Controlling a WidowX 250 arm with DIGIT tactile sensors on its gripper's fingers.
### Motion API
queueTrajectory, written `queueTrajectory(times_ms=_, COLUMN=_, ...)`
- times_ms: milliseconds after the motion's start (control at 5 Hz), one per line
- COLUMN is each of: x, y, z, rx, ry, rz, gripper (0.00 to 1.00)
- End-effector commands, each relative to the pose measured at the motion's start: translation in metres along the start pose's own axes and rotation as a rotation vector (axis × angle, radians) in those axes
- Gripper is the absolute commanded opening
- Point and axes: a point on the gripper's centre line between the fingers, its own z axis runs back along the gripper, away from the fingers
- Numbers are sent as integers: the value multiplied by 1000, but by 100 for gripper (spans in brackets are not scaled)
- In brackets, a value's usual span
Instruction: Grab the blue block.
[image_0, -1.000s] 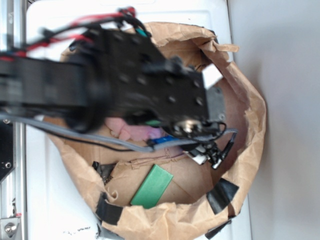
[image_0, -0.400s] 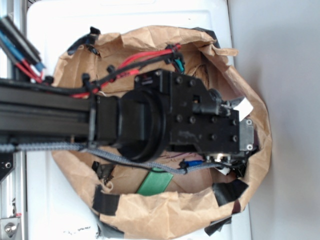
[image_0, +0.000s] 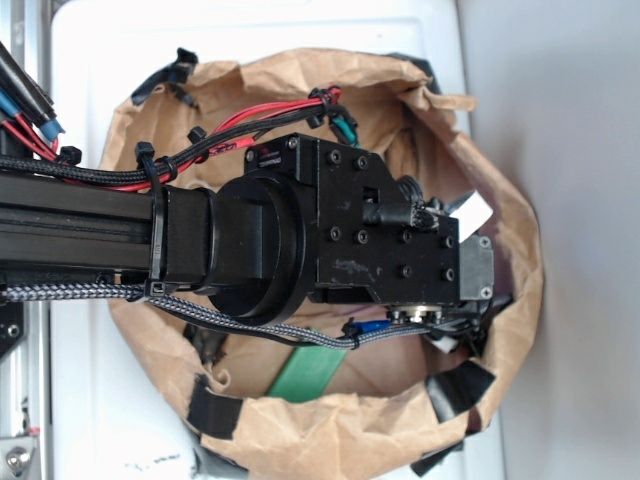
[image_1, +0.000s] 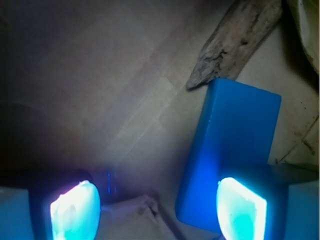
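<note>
In the wrist view the blue block (image_1: 235, 140) lies flat on the brown paper floor, right of centre and slightly tilted. My gripper (image_1: 159, 210) is open, its two glowing pads far apart. The right pad (image_1: 242, 210) sits over the block's near right corner. The left pad (image_1: 75, 210) is over bare paper, well left of the block. Most of the block lies under and ahead of the right pad, and nothing is held. In the exterior view the black wrist housing (image_0: 380, 240) hides both the block and the fingers.
The arm reaches from the left into a crumpled brown paper bag (image_0: 330, 430) patched with black tape. A green flat block (image_0: 305, 372) lies at the bag's near side. A piece of weathered wood (image_1: 230, 40) lies just beyond the blue block.
The arm has swung right and settled over the bag, drifting slightly left in the last moment. It now covers the pink toy and part of the green block.
</note>
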Motion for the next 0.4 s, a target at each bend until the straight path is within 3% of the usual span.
queueTrajectory(times_ms=0, x=23, y=3, z=7, rx=8, ry=9, rz=54, gripper=100)
queueTrajectory(times_ms=200, x=24, y=3, z=-8, rx=36, ry=-20, rz=49, gripper=100)
